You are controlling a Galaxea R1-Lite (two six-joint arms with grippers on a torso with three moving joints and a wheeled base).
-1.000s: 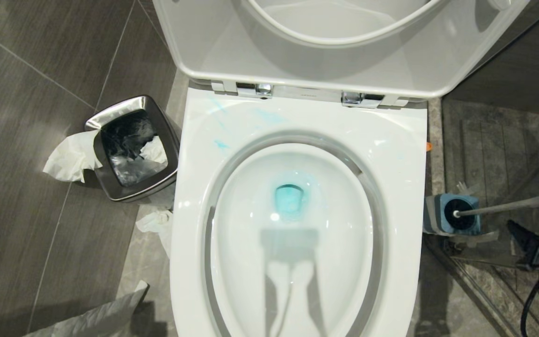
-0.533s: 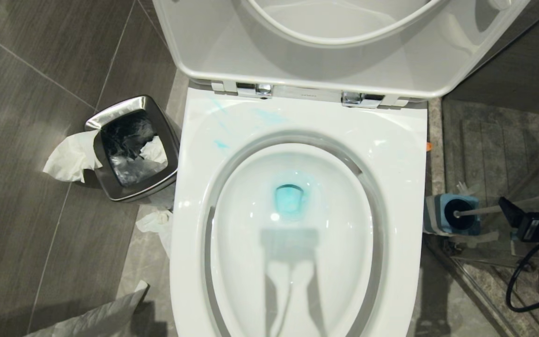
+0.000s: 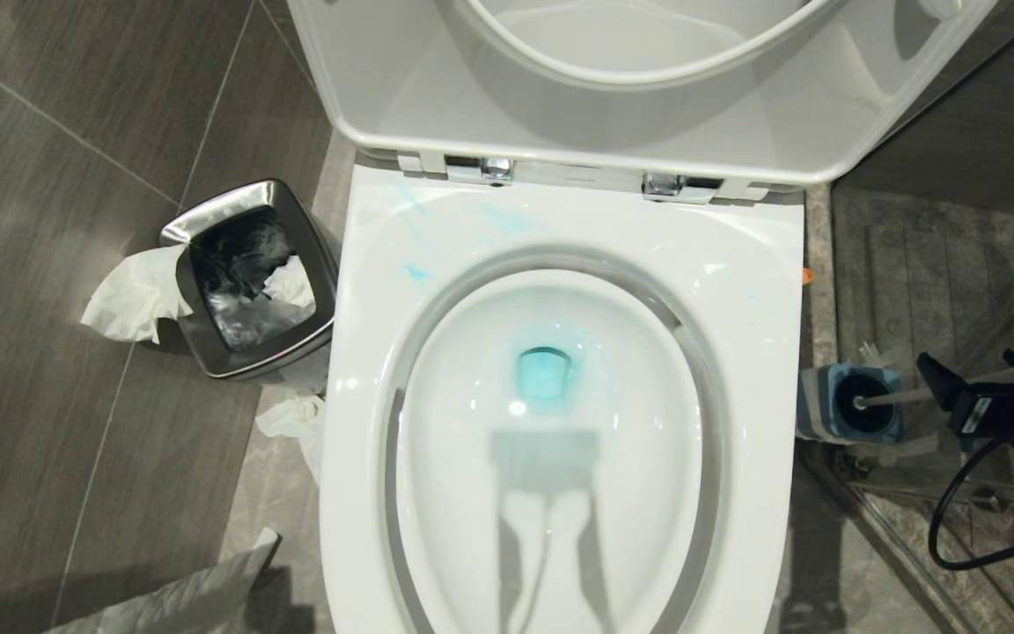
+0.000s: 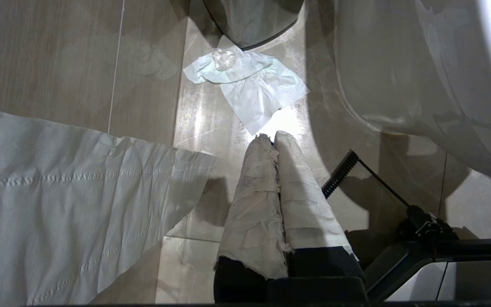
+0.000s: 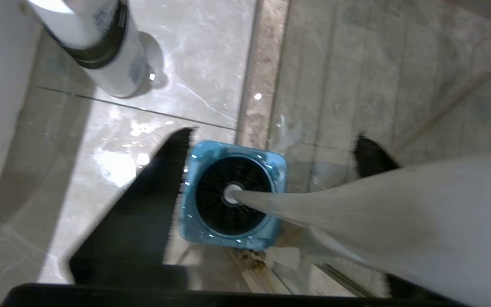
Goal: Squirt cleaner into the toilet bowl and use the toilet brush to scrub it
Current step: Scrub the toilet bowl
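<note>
Two black fingers of the right gripper (image 5: 271, 170) stand spread on either side of the long white plastic toilet brush (image 5: 356, 213) handle, not clamping it; since a second ago the gripper has advanced along the handle toward the squarish blue holder (image 5: 232, 194) directly ahead. Beyond it stands the white cleaner bottle (image 5: 105, 55). Left gripper (image 4: 273, 138): closed, empty.

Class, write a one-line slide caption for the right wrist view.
Open right gripper straddles the toilet brush handle, brush standing in its blue holder; cleaner bottle on the floor nearby.
</note>
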